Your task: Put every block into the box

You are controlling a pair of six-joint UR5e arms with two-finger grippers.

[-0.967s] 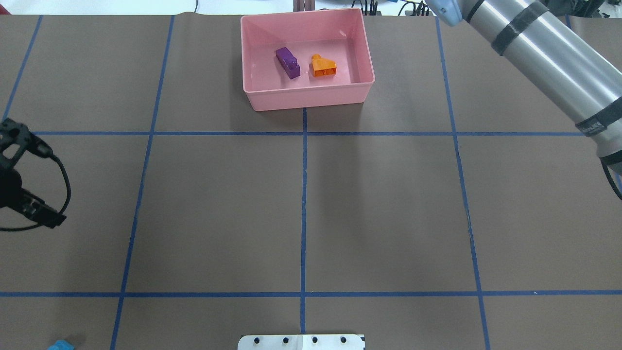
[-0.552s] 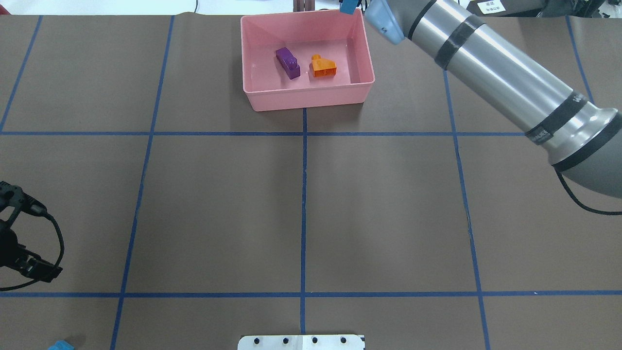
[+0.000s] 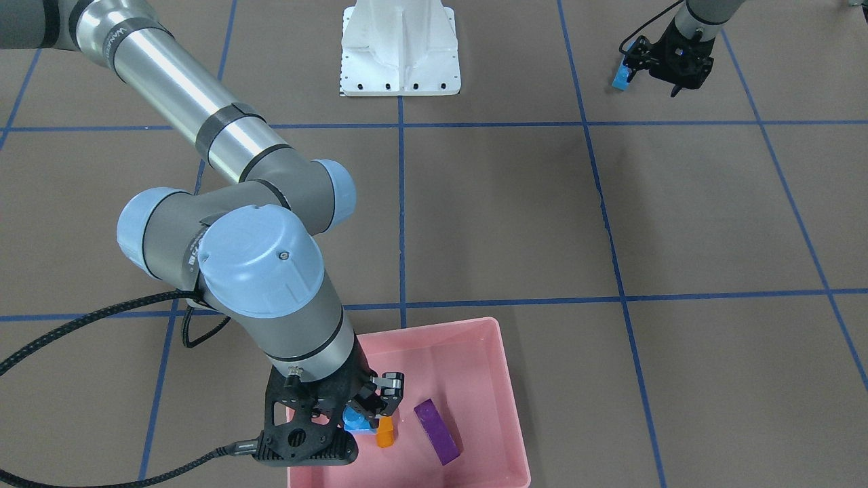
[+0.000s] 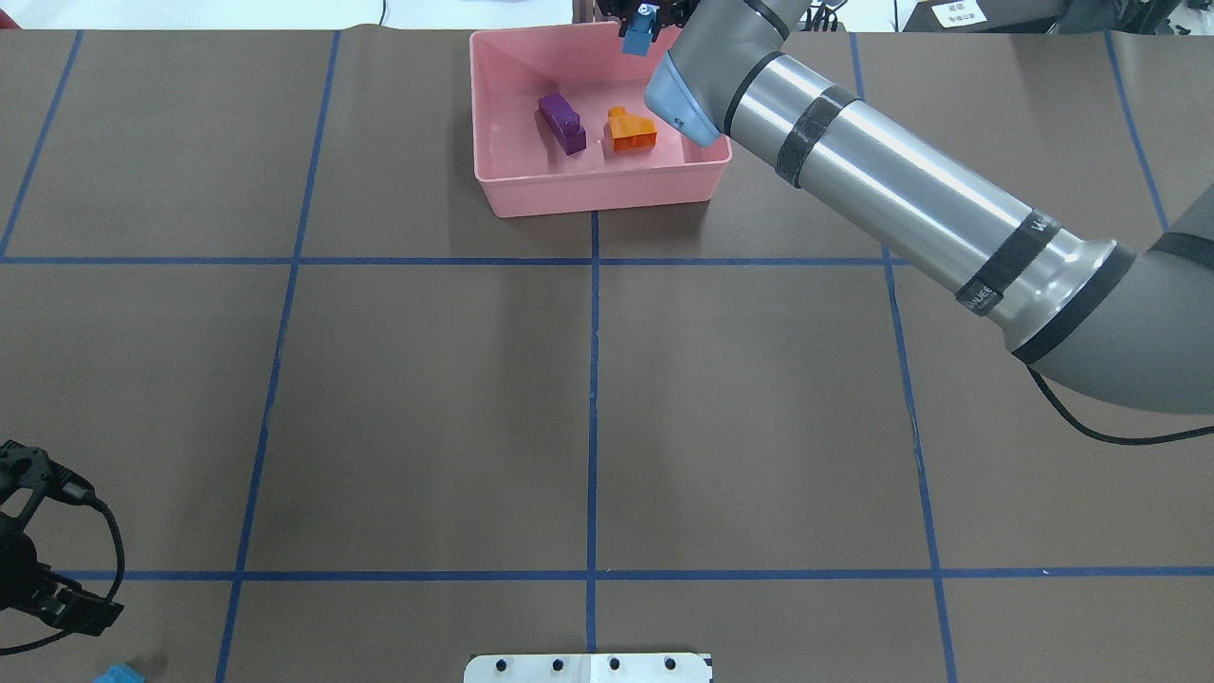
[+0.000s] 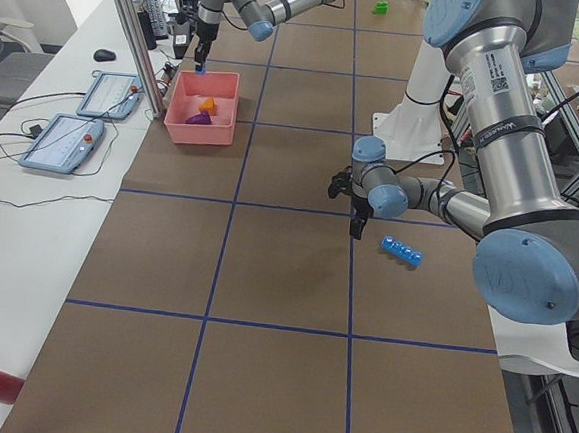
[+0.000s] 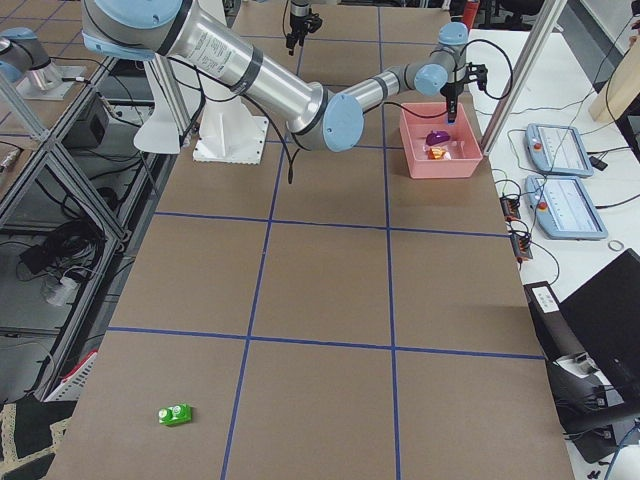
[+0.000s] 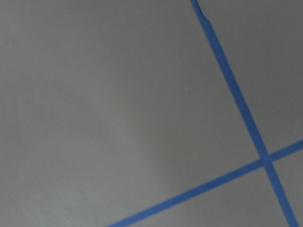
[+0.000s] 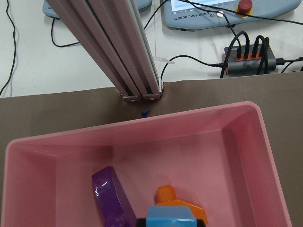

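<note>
A brown paper-covered table (image 4: 427, 379), gridded with blue tape (image 4: 593, 379), carries a pink box (image 4: 607, 194) at its far edge, a long light-blue block (image 5: 403, 252) on the robot's left, a green block (image 6: 175, 413) toward the right end, and a white base plate (image 3: 400, 61).

We find the box (image 4: 493, 185) on the table (image 4: 427, 398) at its far edge, mid-width. In it the bar (image 4: 561, 121) lies left of the wedge (image 4: 632, 130), apart. The right gripper (image 3: 369, 405) hangs over the box, the held brick (image 3: 352, 421) between its fingers, near the wedge. The left gripper (image 5: 356, 227) stands over the near left corner, the second brick (image 5: 402, 250) near it. The stray brick (image 6: 175, 413) lies at the right end, well apart. The base plate (image 4: 588, 667) sits at the near edge, mid-width.
</note>
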